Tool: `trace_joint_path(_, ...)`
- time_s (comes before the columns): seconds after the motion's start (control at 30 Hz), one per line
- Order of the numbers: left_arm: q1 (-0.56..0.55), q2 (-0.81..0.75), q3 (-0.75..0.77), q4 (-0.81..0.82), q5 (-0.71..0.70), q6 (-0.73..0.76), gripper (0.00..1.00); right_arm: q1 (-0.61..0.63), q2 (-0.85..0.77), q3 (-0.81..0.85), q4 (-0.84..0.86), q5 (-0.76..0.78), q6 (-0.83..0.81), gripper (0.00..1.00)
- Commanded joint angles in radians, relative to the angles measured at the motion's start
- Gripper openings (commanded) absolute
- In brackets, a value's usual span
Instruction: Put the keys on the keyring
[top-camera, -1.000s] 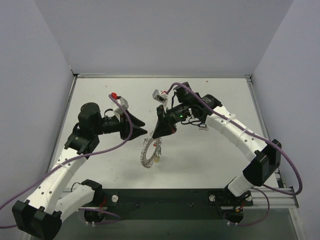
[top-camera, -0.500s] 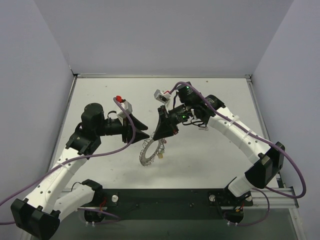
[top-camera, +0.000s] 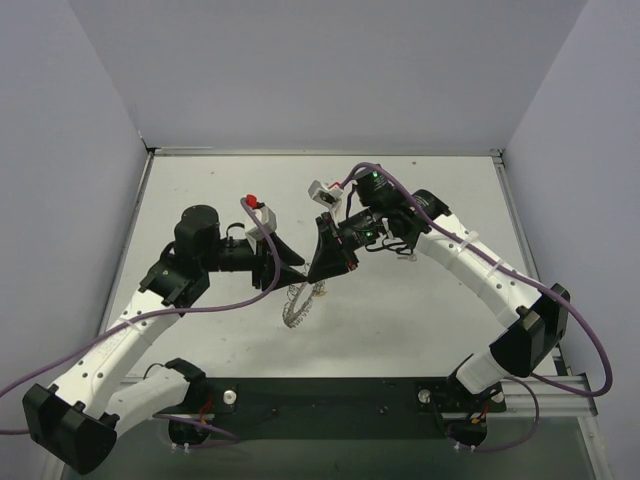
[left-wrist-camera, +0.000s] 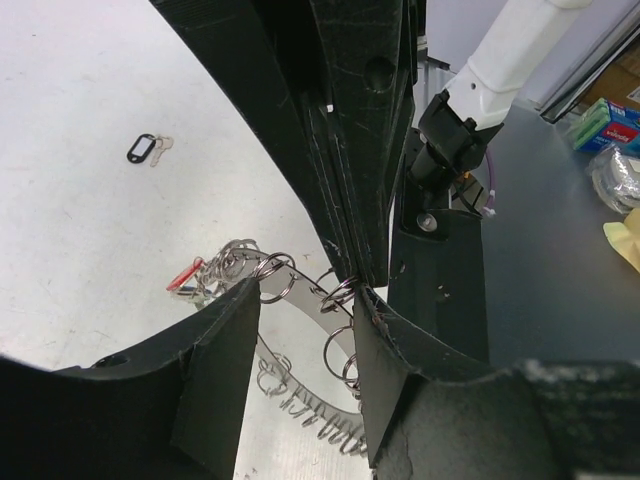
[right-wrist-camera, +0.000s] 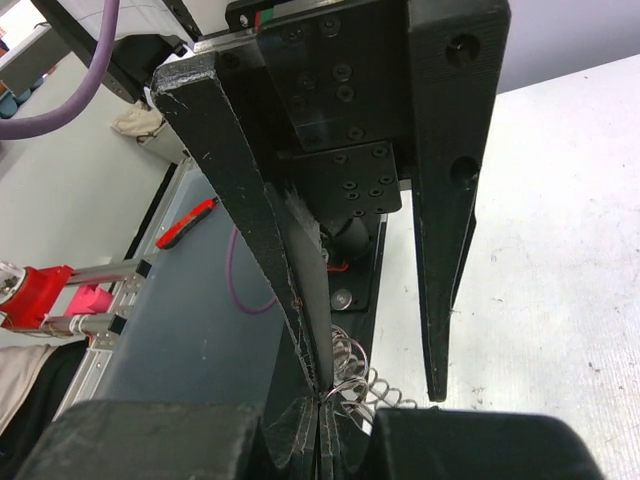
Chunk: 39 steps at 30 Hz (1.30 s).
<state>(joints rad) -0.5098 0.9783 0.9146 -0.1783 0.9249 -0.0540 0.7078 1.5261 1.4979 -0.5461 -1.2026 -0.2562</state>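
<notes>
Your keyring (top-camera: 297, 305) is upright about midway between the left and right edges of the surface (top-camera: 420, 330), a little nearer the near edge than the far one. You cannot tell from these views whether its lowest point touches down.

Your right claw (top-camera: 318, 272) comes down onto the top of the ring. In its own camera its fingers (right-wrist-camera: 250, 220) meet at the tips, with the ring's coils right at those tips. They are holding the ring.

Your left claw (top-camera: 296, 268) reaches in from the left edge's side, and its two fingers (left-wrist-camera: 215, 390) stand apart. The ring's band passes between them without being pinched.

The ring's rim carries a row of small wire loops (left-wrist-camera: 340, 295). A red-headed key (left-wrist-camera: 185, 278) lies against the ring's far part (threaded or only touching, you cannot say). A black-tagged key (left-wrist-camera: 145, 148) lies flat on the surface, well apart from the ring.
</notes>
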Motion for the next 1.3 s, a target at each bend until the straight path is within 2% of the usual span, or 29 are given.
trace_joint_path(0.0, -0.012, 0.005, 0.05, 0.01, 0.023, 0.025, 0.49, 0.009, -0.047, 0.018, 0.02, -0.08, -0.032, 0.0)
trace_joint_path(0.07, -0.015, 0.005, 0.05, 0.01, 0.028, 0.023, 0.44, 0.009, -0.046, 0.018, 0.02, -0.077, -0.032, 0.0)
trace_joint_path(0.1, -0.015, 0.007, 0.049, 0.017, 0.032, 0.022, 0.36, 0.009, -0.047, 0.018, 0.02, -0.075, -0.032, 0.0)
trace_joint_path(0.17, -0.018, 0.007, 0.047, 0.022, 0.038, 0.013, 0.28, 0.007, -0.049, 0.016, 0.021, -0.069, -0.034, 0.0)
trace_joint_path(0.2, -0.018, 0.007, 0.044, 0.028, 0.041, 0.011, 0.15, 0.007, -0.052, 0.016, 0.02, -0.065, -0.034, 0.0)
trace_joint_path(0.27, -0.021, 0.008, 0.046, 0.028, 0.042, 0.009, 0.02, 0.007, -0.053, 0.015, 0.02, -0.06, -0.034, 0.0)
trace_joint_path(0.3, -0.022, 0.007, 0.046, 0.028, 0.04, 0.008, 0.0, 0.007, -0.055, 0.015, 0.023, -0.055, -0.034, 0.0)
trace_joint_path(0.57, -0.026, -0.033, 0.023, 0.068, -0.017, -0.006, 0.0, -0.001, -0.061, 0.013, 0.026, -0.002, -0.02, 0.0)
trace_joint_path(0.6, -0.026, -0.047, 0.018, 0.077, -0.024, -0.016, 0.0, -0.004, -0.061, 0.013, 0.029, 0.009, -0.014, 0.06)
trace_joint_path(0.63, -0.026, -0.053, 0.009, 0.086, -0.043, -0.02, 0.0, -0.005, -0.061, 0.01, 0.037, 0.033, 0.0, 0.22)
trace_joint_path(0.73, -0.026, -0.073, -0.005, 0.106, -0.08, -0.026, 0.0, -0.017, -0.084, -0.028, 0.106, 0.075, 0.066, 0.44)
trace_joint_path(0.8, -0.026, -0.082, -0.008, 0.112, -0.099, -0.026, 0.0, -0.031, -0.128, -0.069, 0.22, 0.118, 0.11, 0.51)
trace_joint_path(0.83, -0.026, -0.084, -0.011, 0.112, -0.106, -0.026, 0.0, -0.039, -0.153, -0.099, 0.271, 0.151, 0.138, 0.58)
trace_joint_path(0.87, -0.026, -0.084, -0.013, 0.109, -0.107, -0.024, 0.0, -0.048, -0.209, -0.179, 0.335, 0.2, 0.208, 0.62)
trace_joint_path(0.9, -0.026, -0.086, -0.014, 0.108, -0.116, -0.023, 0.0, -0.077, -0.239, -0.215, 0.467, 0.222, 0.25, 0.68)
trace_joint_path(1.0, -0.027, -0.087, -0.019, 0.109, -0.12, -0.023, 0.0, -0.129, -0.316, -0.32, 0.648, 0.247, 0.365, 0.74)
trace_joint_path(1.27, -0.029, -0.112, -0.06, 0.164, -0.113, -0.018, 0.0, -0.136, -0.313, -0.337, 0.66, 0.241, 0.371, 0.76)
